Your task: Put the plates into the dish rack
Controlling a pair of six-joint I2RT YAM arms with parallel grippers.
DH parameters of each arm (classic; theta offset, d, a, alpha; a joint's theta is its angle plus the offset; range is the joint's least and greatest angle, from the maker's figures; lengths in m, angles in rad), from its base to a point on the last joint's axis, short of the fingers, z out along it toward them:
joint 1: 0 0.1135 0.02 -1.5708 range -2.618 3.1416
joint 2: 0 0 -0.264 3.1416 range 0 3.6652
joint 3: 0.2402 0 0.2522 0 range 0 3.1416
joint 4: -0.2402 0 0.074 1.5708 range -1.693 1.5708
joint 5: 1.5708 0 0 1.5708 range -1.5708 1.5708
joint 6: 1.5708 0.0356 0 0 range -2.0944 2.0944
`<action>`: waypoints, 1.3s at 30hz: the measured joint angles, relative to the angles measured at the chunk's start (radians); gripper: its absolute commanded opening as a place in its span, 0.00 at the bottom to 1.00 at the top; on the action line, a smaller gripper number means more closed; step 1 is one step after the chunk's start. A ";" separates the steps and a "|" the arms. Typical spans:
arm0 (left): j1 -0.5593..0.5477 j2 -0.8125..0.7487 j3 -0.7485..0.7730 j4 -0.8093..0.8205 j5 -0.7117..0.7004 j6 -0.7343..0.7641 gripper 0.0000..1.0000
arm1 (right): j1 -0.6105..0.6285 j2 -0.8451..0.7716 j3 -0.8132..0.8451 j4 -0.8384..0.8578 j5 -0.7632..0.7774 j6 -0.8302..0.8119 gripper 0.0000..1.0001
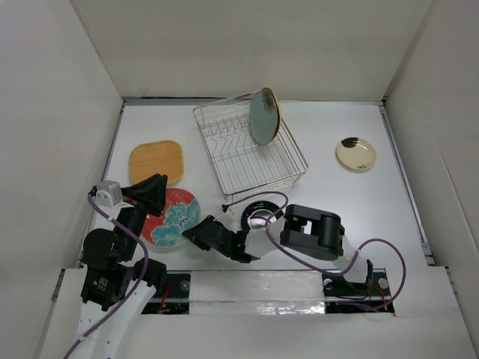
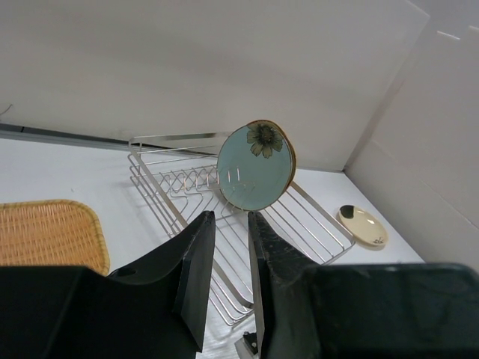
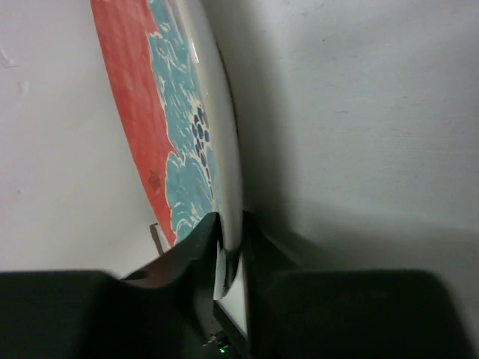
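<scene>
The silver wire dish rack stands at the table's middle back, also in the left wrist view. A pale green plate stands upright in its far right end. The red plate with teal flower lies front left. My right gripper is shut on its right rim, one finger on each side. My left gripper hovers over the red plate's far edge, slightly open and empty. The orange-tan woven plate lies left of the rack. The black plate is partly hidden by my right arm. The small cream plate lies far right.
White walls enclose the table on the left, back and right. The right arm's black link and purple cables lie across the front middle. The woven plate and the cream plate also show in the left wrist view.
</scene>
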 measured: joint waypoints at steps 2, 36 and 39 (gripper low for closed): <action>0.000 0.000 0.000 0.000 0.000 0.000 0.22 | 0.000 0.006 0.000 0.014 0.007 0.032 0.06; 0.000 -0.002 0.000 -0.002 -0.051 0.001 0.21 | -0.328 -0.620 0.021 -0.314 0.233 -1.171 0.00; 0.000 0.004 0.000 -0.003 -0.048 0.001 0.22 | -0.462 -0.581 0.121 -0.336 0.229 -1.279 0.00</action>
